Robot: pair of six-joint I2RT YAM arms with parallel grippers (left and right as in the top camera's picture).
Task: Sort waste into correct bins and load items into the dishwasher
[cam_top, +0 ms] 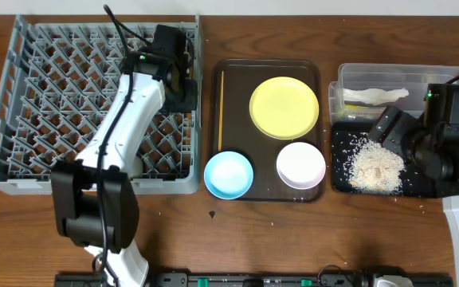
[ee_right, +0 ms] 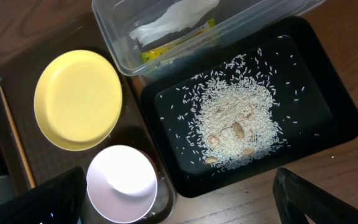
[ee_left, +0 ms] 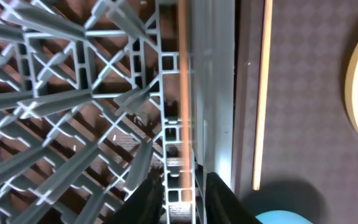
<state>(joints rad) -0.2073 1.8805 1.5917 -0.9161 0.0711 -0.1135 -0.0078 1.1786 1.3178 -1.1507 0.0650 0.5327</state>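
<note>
My left gripper (cam_top: 183,88) hangs over the right wall of the grey dish rack (cam_top: 46,96). Its jaws stand slightly apart, and a blurred chopstick (ee_left: 183,93) runs loose between them along the rack wall (ee_left: 166,62). A second chopstick (cam_top: 221,104) lies on the brown tray beside the yellow plate (cam_top: 284,107), the blue bowl (cam_top: 229,174) and the white bowl (cam_top: 300,164). My right gripper (ee_right: 179,208) is wide open and holds nothing, above the back of the black tray (ee_right: 328,93) of rice (ee_right: 235,124). The clear tub (cam_top: 397,73) holds a napkin (ee_right: 166,22) and a wrapper (ee_right: 179,45).
The brown serving tray (cam_top: 268,67) sits between the rack and the two bins. A few stray rice grains lie on the wood in front of the black tray (cam_top: 417,194). Bare wooden table runs along the front edge.
</note>
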